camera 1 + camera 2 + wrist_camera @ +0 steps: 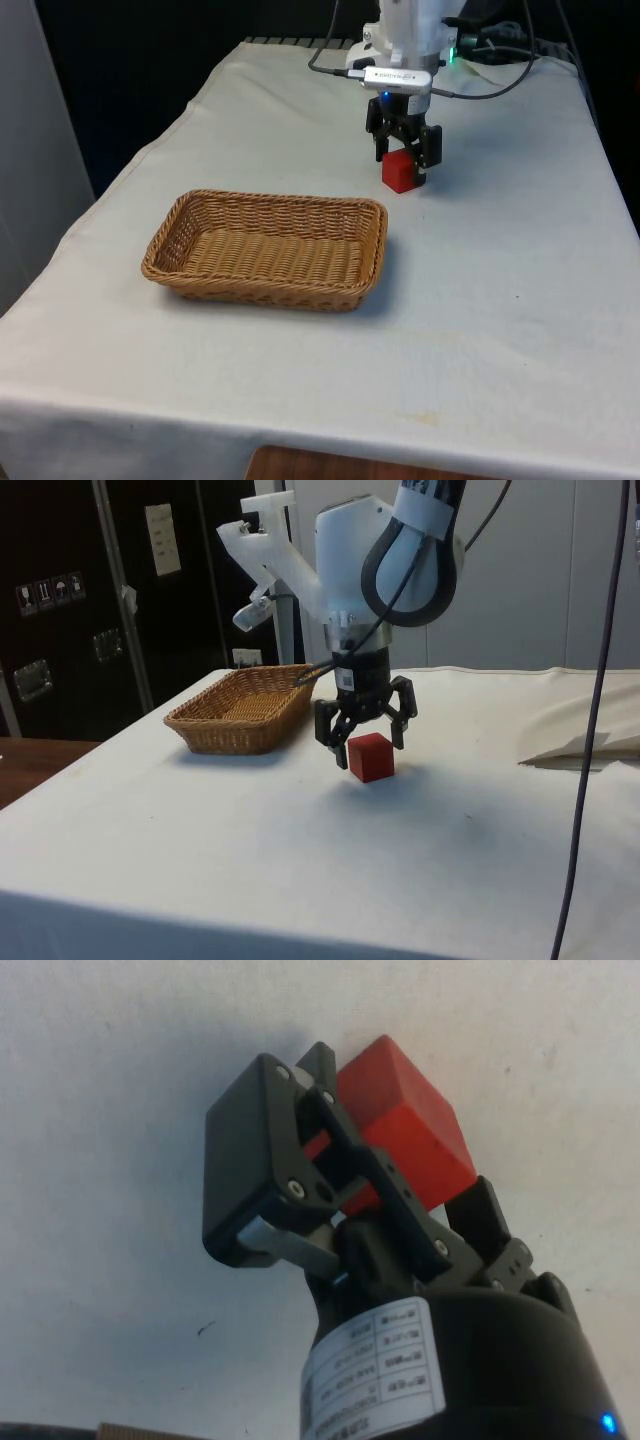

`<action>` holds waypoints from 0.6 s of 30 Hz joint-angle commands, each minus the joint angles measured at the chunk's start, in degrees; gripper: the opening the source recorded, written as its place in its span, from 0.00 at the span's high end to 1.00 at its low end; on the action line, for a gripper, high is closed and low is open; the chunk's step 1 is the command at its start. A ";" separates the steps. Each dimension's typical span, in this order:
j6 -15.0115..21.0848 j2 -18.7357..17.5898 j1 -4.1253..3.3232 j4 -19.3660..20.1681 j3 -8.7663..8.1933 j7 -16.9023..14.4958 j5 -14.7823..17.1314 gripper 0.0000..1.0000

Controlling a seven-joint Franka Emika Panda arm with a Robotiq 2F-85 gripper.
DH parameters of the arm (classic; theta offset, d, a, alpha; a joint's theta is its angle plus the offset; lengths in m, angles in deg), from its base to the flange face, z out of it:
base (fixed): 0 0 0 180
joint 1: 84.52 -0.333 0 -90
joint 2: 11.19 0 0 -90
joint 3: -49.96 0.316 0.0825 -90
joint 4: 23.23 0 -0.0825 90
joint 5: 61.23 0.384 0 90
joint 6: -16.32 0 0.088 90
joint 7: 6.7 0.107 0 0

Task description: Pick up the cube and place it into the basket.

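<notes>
Beside basket (268,250), hand (403,158) straddles red cube (398,171).

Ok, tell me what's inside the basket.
The basket holds nothing: its woven floor shows bare. The red cube is outside it on the cloth, between the hand's fingers.

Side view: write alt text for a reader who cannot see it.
A black gripper on a white robot arm straddles a red cube resting on the white tablecloth, fingers open on either side of it. A wicker basket sits empty on the cloth beyond the cube.
</notes>
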 commanded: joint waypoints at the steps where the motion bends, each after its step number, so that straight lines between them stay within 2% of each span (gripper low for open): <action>1: 0.00 0.00 0.00 0.00 0.00 0.00 0.00 0.00; 2: 0.11 0.06 0.00 0.06 0.00 0.00 0.06 0.00; 3: 0.11 0.06 0.00 0.06 0.00 0.00 0.06 0.07; 4: 0.11 0.06 0.00 0.06 0.00 0.00 0.06 0.21; 5: 0.17 0.06 0.00 0.06 0.00 0.00 0.00 0.44; 10: 0.17 0.06 -0.06 0.06 0.00 0.00 0.00 0.99; 18: 0.17 0.06 -0.06 0.06 -0.06 0.00 0.00 0.99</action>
